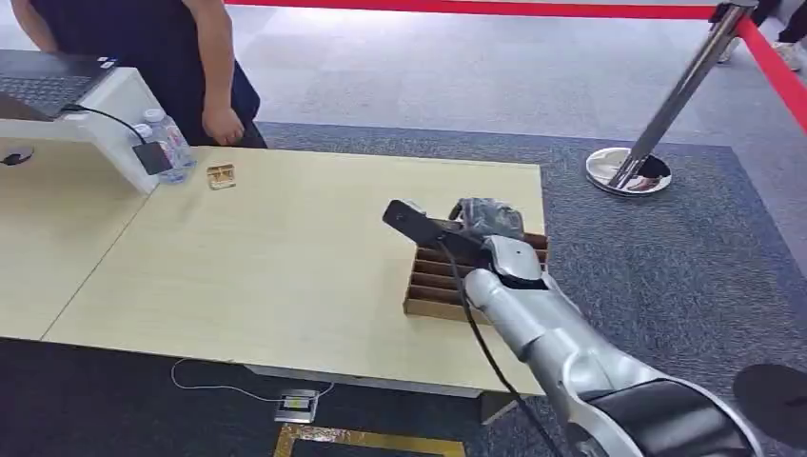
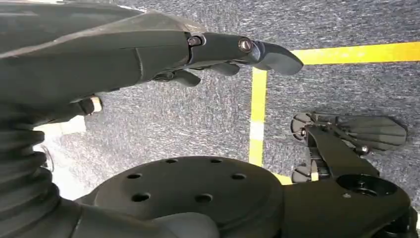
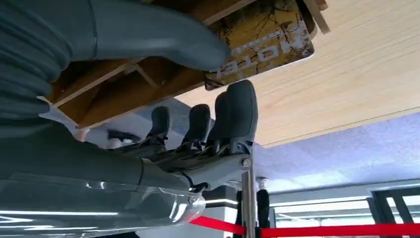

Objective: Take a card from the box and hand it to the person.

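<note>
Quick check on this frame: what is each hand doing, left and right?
Left hand: hangs over the floor, fingers apart, holding nothing.
Right hand: at the box, thumb and fingers open beside a card.

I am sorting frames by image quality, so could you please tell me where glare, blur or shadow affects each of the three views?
Head view: even light, sharp, a bright glint on the chrome stanchion base. Right wrist view: the grey thumb is close and soft, the yellow printed card is readable, and the windows behind are washed out. Left wrist view: the left hand is dark and underexposed, with a blown white patch at the edge.
</note>
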`<state>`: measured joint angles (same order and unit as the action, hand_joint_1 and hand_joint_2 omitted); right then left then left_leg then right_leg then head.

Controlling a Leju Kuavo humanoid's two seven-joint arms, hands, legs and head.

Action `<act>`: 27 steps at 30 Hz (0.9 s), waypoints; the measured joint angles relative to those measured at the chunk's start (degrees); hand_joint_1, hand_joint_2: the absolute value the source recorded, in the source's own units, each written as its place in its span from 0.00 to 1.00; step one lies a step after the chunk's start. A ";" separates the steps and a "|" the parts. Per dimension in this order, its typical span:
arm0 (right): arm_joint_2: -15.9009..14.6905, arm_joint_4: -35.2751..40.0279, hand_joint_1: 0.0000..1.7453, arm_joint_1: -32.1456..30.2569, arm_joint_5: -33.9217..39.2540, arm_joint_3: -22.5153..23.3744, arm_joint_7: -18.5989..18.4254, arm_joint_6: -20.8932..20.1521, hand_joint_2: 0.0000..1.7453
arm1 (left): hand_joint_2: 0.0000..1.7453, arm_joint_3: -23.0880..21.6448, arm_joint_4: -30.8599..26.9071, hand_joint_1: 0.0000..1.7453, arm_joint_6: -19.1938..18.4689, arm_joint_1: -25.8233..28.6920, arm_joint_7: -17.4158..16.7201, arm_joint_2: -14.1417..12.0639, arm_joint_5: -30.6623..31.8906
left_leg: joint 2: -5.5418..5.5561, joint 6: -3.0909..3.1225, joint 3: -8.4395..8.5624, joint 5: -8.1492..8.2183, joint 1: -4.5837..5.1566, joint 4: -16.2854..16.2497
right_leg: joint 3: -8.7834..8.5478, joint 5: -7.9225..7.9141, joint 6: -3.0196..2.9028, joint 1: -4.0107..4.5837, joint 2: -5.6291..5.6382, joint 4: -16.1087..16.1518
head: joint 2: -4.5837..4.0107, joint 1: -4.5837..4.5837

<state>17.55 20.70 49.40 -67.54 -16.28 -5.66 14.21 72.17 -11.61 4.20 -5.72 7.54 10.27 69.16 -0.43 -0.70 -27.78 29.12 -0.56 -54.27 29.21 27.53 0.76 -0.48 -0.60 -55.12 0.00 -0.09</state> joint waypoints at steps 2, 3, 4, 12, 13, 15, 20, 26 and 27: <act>-0.07 -0.17 0.53 0.00 0.00 0.09 0.00 0.00 1.00 | 1.00 0.00 0.00 0.00 0.00 0.00 0.00 0.00 0.02 | 0.00 0.00 0.00 0.00 0.00 0.00 | 0.00 0.00 0.00 0.00 0.00 0.00 | 0.00 0.00; -0.09 -0.17 0.53 0.00 0.00 0.09 0.00 0.02 1.00 | 1.00 0.00 0.00 0.00 0.00 0.00 0.00 0.00 0.02 | 0.00 0.00 0.00 0.00 0.00 0.00 | 0.00 0.00 0.00 0.00 0.00 0.00 | 0.00 0.00; -0.11 -0.17 0.54 0.00 0.00 0.09 0.00 0.02 1.00 | 1.00 0.00 0.00 0.00 0.00 0.00 0.00 0.00 0.02 | 0.00 0.00 0.00 0.00 0.00 0.00 | 0.00 0.00 0.00 0.00 0.00 0.00 | 0.00 0.00; -0.35 -0.20 0.55 0.00 0.00 0.15 0.00 0.00 1.00 | 1.00 -0.02 0.00 0.00 0.00 -0.01 0.00 0.00 0.20 | 0.00 0.00 0.00 0.00 0.00 0.00 | 0.00 0.00 0.00 0.00 0.00 0.00 | 0.00 0.00; -0.39 -0.20 0.55 0.00 0.00 0.17 0.00 -0.02 1.00 | 1.00 -0.02 0.00 0.00 0.00 -0.01 0.00 0.00 0.20 | 0.00 0.00 0.00 0.00 0.00 0.00 | 0.00 0.00 0.00 0.00 0.00 0.00 | 0.00 0.00; -0.41 -0.22 0.57 0.00 0.02 0.39 0.00 -0.18 1.00 | 1.00 -0.04 0.00 0.00 0.00 -0.02 -0.11 0.00 0.22 | 0.00 0.00 0.00 0.00 0.00 0.00 | 0.00 0.00 0.00 0.00 0.00 0.00 | 0.00 0.00; -0.42 -0.48 0.73 0.00 0.33 0.44 0.00 -0.37 1.00 | 1.00 -0.04 0.00 0.00 0.00 -0.04 -0.17 0.00 0.26 | 0.00 0.00 0.00 0.00 0.00 0.00 | 0.00 0.00 0.00 0.00 0.00 0.00 | 0.00 0.00; -0.42 -0.48 0.94 0.00 0.63 0.76 0.22 -0.68 1.00 | 1.00 -0.07 0.00 0.00 0.00 -0.05 -0.18 0.00 0.28 | 0.00 0.00 0.01 0.00 0.00 0.00 | 0.00 0.00 0.00 0.00 0.00 0.00 | 0.00 0.00; -0.42 -0.48 1.00 0.00 0.68 0.94 0.28 -0.68 1.00 | 1.00 -0.07 0.00 0.00 0.00 -0.05 -0.17 0.00 0.28 | 0.00 0.00 0.00 0.00 0.00 0.00 | 0.00 0.00 0.00 0.00 0.00 0.00 | 0.00 0.00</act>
<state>17.14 20.22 49.40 -66.86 -15.35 -5.38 13.53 72.11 -11.61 4.20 -5.77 7.37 10.27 69.44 -0.43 -0.70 -27.78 29.12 -0.56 -54.27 29.21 27.53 0.76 -0.48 -0.60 -55.12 0.00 -0.09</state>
